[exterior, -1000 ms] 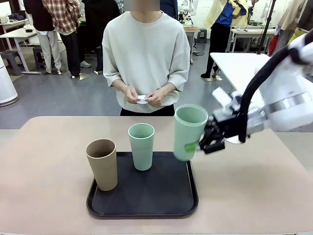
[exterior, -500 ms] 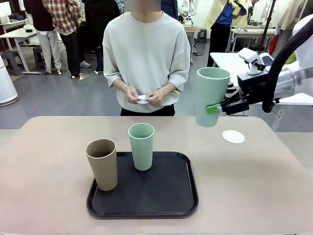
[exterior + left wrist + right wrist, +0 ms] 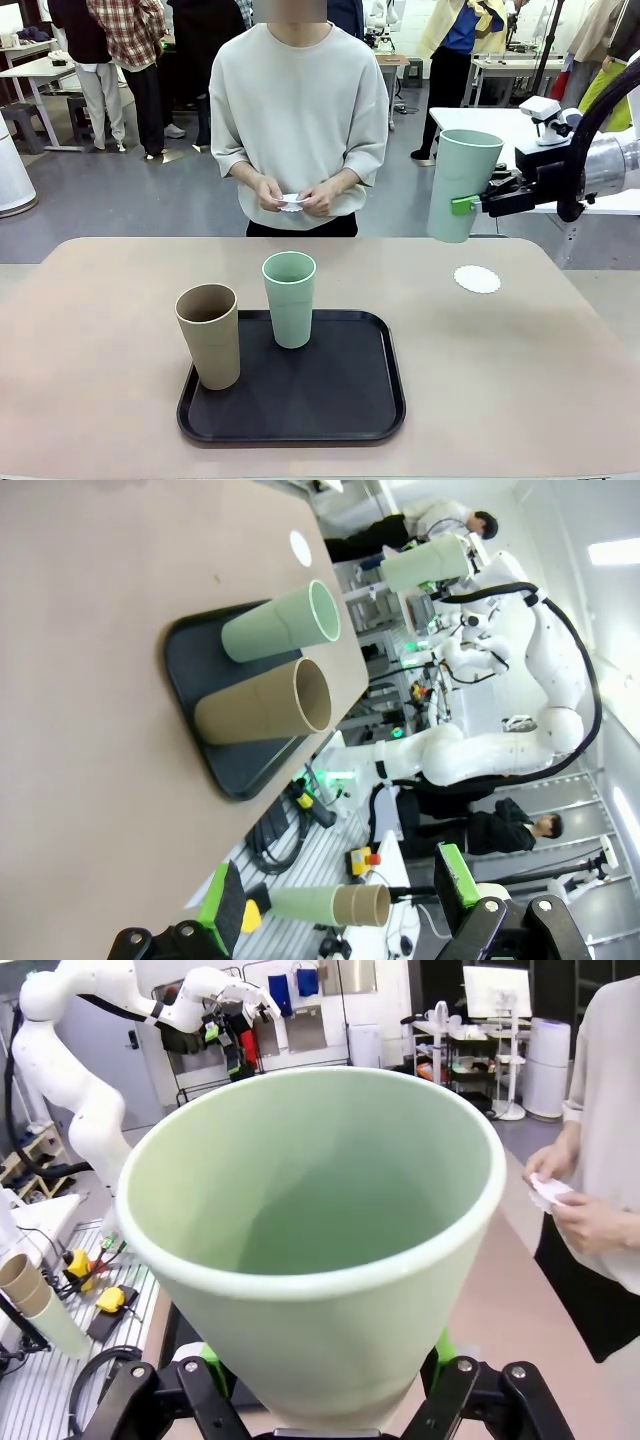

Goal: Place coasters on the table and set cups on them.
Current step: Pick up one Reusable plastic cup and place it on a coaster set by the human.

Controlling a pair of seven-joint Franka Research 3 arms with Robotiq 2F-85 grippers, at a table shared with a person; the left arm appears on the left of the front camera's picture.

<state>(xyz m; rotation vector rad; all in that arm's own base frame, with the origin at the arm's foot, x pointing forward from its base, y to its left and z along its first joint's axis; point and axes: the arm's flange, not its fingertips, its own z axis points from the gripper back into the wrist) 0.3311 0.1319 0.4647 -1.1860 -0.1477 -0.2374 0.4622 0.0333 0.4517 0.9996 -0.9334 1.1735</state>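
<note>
Right gripper [image 3: 463, 205]: clamped on the side of the held cup [image 3: 462, 170], with 1 green pad on each side of it.
Held cup: mint green, upright, mouth up, in the air beyond the tray's [image 3: 300, 422] far right corner and clear of the table [image 3: 90, 390].
Coaster [image 3: 477, 279]: 1 white lacy disc lying flat on the table, to the right of the tray and past its far edge. The held cup hangs higher than it and a little toward the tray side, not touching it.
Tray: black with rounded corners, lying on the table.
Second mint cup [image 3: 289, 298]: upright on the tray, near the middle of its far edge.
Tan cup [image 3: 210, 335]: upright on the tray's left side, near the second mint cup but not touching it.
Left gripper [image 3: 338, 890]: jaws wide apart with nothing between them, well apart from the tray.
Person: stands beyond the tray at the table's far side, with both hands [image 3: 297, 195] together at the waist.
White discs [image 3: 291, 202]: lacy, held between the person's fingers; how many I cannot tell.
</note>
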